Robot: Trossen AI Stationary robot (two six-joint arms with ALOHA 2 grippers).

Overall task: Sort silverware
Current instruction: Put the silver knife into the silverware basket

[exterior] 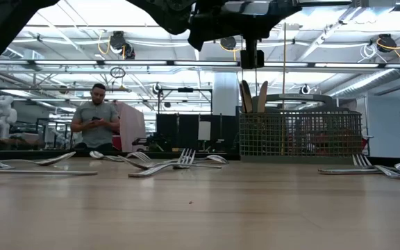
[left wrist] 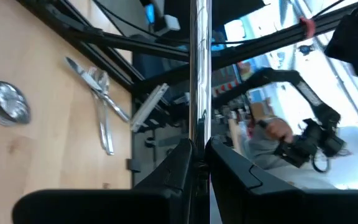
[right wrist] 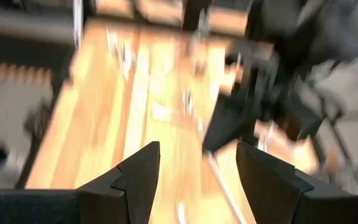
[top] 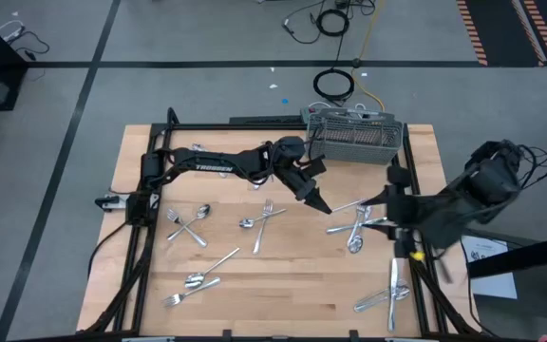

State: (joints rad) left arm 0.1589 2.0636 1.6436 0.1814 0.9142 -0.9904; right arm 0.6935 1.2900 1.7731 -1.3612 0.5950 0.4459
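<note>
The wooden table (top: 283,285) carries everything, and the grey mesh caddy (top: 355,138) at its far edge is the landmark. The left arm reaches across to just in front of the caddy, its left gripper (top: 313,197) clenched on one slim silver piece (left wrist: 197,68) whose long axis runs straight out between the fingers; which kind of utensil it is cannot be told. The caddy lies close beyond that gripper, so this arm is the nearer one, and the coming move likely turns on handing the piece over to the right gripper. The right gripper (right wrist: 197,163) hovers to the caddy's near right with its fingers apart, holding nothing. In the caddy, two tall handles (exterior: 253,96) stand up above the rim. The rest of the silverware (top: 198,223) lies loose on the table in front of the caddy, in crossed clusters.
</note>
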